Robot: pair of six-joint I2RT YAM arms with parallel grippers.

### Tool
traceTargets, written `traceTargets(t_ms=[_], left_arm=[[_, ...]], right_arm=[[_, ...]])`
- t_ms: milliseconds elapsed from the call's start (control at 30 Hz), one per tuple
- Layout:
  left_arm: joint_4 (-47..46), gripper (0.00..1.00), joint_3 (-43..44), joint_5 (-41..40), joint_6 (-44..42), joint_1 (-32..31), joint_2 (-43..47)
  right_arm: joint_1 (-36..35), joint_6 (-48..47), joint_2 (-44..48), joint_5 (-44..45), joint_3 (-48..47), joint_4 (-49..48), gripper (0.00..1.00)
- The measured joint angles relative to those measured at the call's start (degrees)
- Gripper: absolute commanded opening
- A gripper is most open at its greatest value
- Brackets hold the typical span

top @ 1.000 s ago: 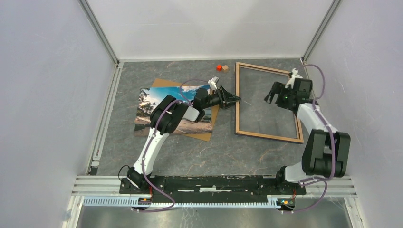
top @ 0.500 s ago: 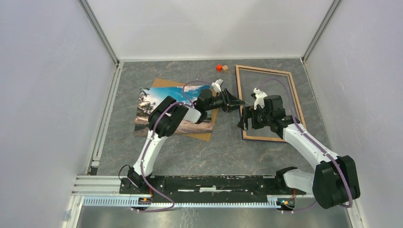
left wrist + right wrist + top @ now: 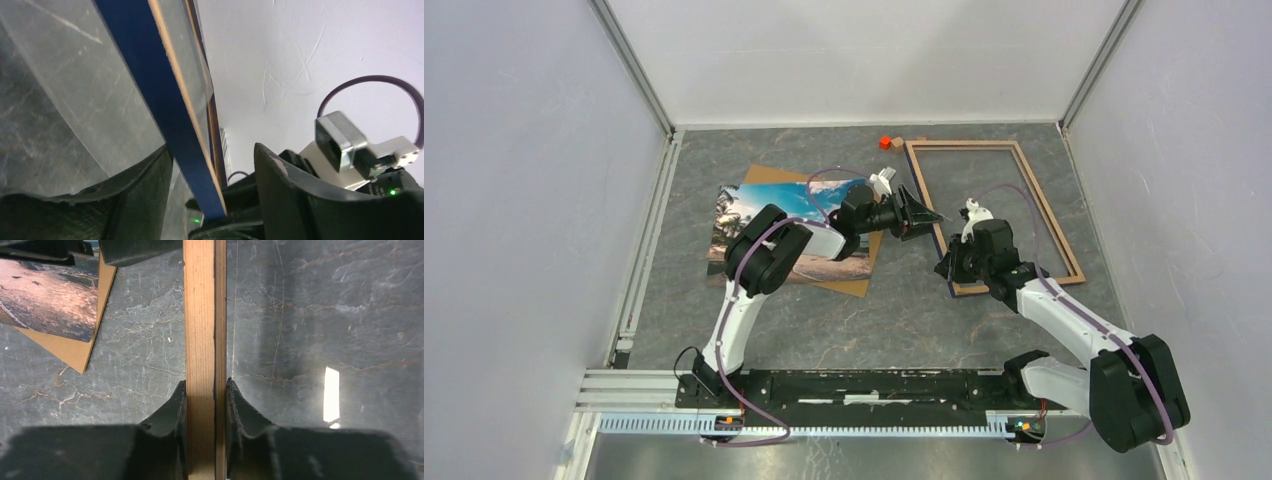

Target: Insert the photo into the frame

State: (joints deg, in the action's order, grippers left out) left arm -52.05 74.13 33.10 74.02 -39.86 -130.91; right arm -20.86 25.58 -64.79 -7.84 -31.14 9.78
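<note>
The frame point(image 3: 1050, 215) is at the right centre, its left rail held up off the table, light wood side up. My right gripper point(image 3: 946, 268) is shut on its left rail close to the near corner; in the right wrist view both fingers press the wooden rail point(image 3: 200, 315) from either side of the gripper point(image 3: 205, 385). My left gripper point(image 3: 927, 214) straddles the same rail further back. In the left wrist view the dark blue rail point(image 3: 150, 75) runs between the open jaws of that gripper point(image 3: 214, 150), with a gap at the right finger. The photo point(image 3: 744, 215), a beach print, lies at left centre, partly under the left arm.
The photo rests on a brown backing board point(image 3: 774, 177), whose corner also shows in the right wrist view point(image 3: 80, 352). A red cube point(image 3: 885, 142) and a tan cube point(image 3: 898, 143) sit at the back by the frame's far left corner. Grey walls enclose the table.
My right arm swung from the frame's right side across to its left rail and shut on it. The frame turned and shifted. My left gripper's jaws widened round the rail.
</note>
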Motion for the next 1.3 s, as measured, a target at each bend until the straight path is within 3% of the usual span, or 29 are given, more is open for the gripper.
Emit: traceTargets(t_ms=[33, 267, 467, 700, 933, 1000, 1300], left_arm=[[1.4, 0.74, -1.3, 0.0, -0.7, 0.0, 1.3], [2.6, 0.79, -10.5, 0.0, -3.0, 3.1, 10.3], [3.9, 0.66, -13.5, -1.6, -3.1, 7.7, 10.4], [9.2, 0.74, -1.5, -5.8, -4.1, 6.3, 0.7], [13.8, 0.72, 11.3, -9.7, -5.3, 3.7, -6.7], [16.3, 0.66, 13.8, -10.5, -5.6, 3.3, -8.2], [22.3, 0.21, 18.1, -11.9, -7.3, 2.3, -10.4]], right_arm=[[0.3, -1.2, 0.6, 0.4, 0.6, -0.1, 0.00], [0.2, -0.7, 3.2, 2.5, 0.5, -0.7, 0.00], [0.4, 0.9, 3.7, 2.5, -1.1, 0.1, 0.00], [0.6, 2.8, 5.2, 2.4, -2.6, 0.8, 0.00], [0.7, 3.1, 5.6, 2.4, -3.6, 1.9, 0.00], [0.7, 3.2, 5.7, 2.4, -3.6, 1.9, 0.00], [0.7, 3.9, 6.0, 2.4, -3.6, 1.4, 0.00]])
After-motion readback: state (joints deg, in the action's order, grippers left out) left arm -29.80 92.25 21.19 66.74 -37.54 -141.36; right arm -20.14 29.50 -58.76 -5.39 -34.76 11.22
